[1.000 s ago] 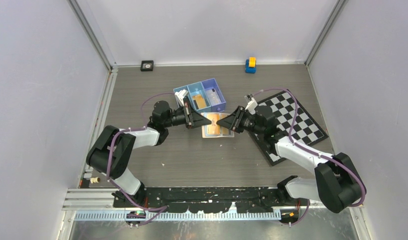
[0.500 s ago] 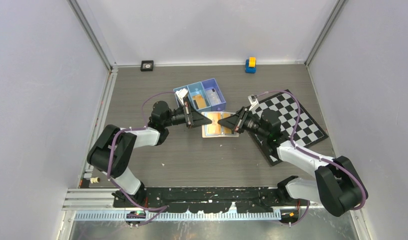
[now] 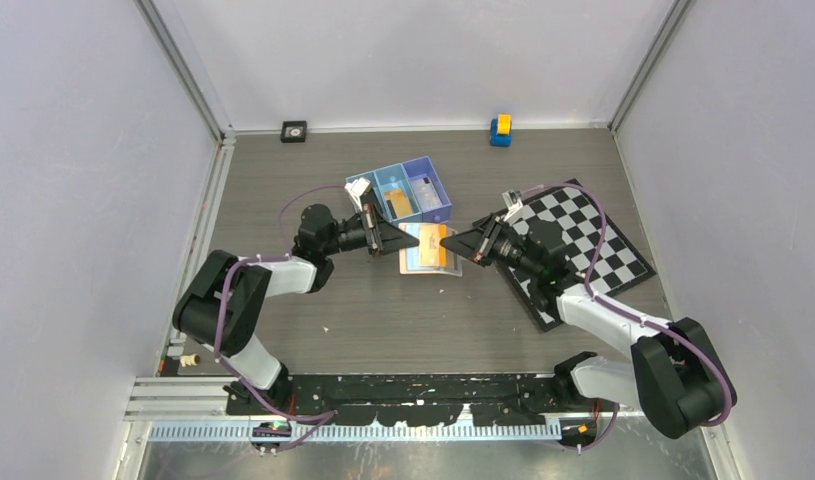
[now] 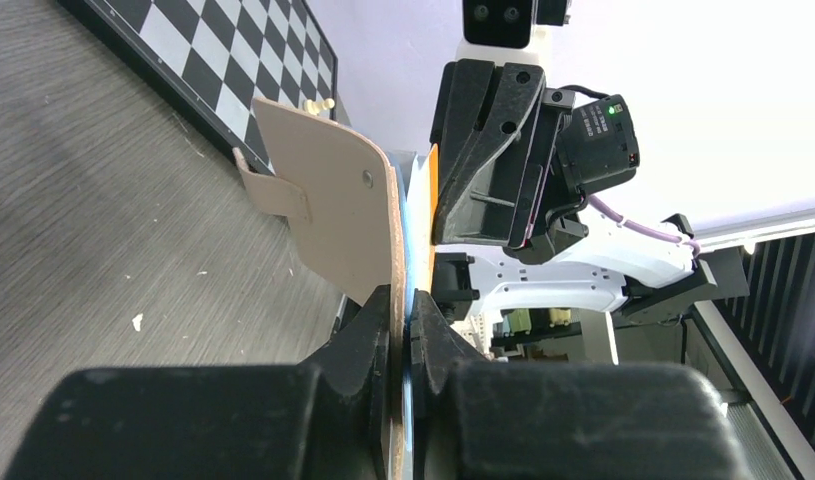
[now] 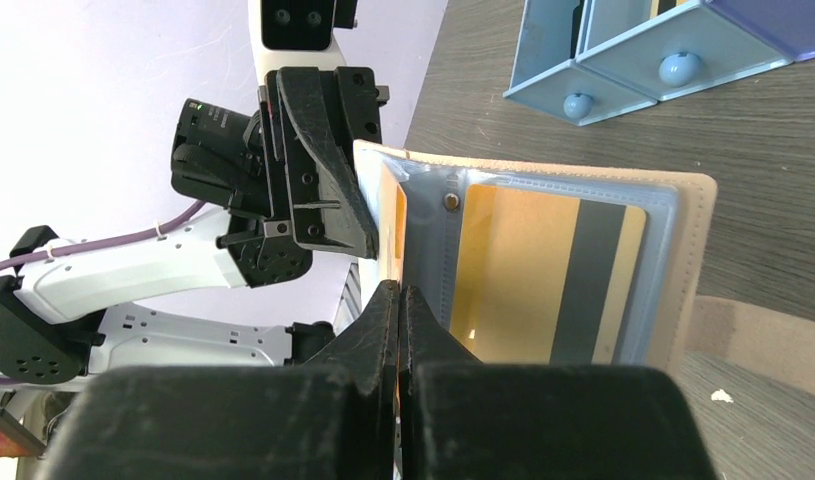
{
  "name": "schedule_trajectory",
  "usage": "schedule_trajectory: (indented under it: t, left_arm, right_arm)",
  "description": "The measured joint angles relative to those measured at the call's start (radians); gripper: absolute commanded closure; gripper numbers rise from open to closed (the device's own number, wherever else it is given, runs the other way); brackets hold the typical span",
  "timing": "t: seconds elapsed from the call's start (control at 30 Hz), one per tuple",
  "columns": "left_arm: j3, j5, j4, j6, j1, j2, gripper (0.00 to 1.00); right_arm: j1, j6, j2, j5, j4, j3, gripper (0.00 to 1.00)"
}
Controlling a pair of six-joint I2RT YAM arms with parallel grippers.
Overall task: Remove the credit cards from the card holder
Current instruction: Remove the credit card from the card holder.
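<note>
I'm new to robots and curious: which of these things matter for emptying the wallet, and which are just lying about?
Part of the job: wallet, cards, left end effector, right end effector.

Just lying about: blue tray, chessboard, toy block, small black object.

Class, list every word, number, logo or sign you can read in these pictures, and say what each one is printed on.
No text can be read anywhere.
gold card in the card holder: only a dark stripe shows, no print.
small black square by the back wall: any marking is too small to read.
chessboard: plain squares, no letters visible.
</note>
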Motion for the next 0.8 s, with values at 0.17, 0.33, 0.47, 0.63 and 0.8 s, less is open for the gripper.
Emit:
schedule_trajectory:
  t: [0.17,0.33,0.47,0.63,0.8]
  left_arm:
    - [-0.011,-0.008,0.000,0.000,0.016,-0.009,1.00]
    - [-0.017,-0.013,0.000,0.001,0.027,-0.011,1.00]
    - [-0.024,-0.017,-0.002,0.002,0.039,-0.024,1.00]
    - [-0.031,-0.017,-0.029,0.012,0.050,-0.053,1.00]
    - [-0.031,-0.026,-0.090,0.049,0.063,-0.100,1.00]
  right_arm:
    - [-0.019,-0.001,-0.012,0.006,-0.010,-0.004,1.00]
    - [-0.032,-0.002,-0.034,0.021,-0.035,-0.007,0.99]
    - [-0.039,-0.006,-0.044,0.036,-0.048,-0.008,0.99]
    - [-0.045,-0.008,-0.047,0.054,-0.057,-0.008,0.99]
    - [-0.047,-0.009,-0.047,0.062,-0.068,-0.008,1.00]
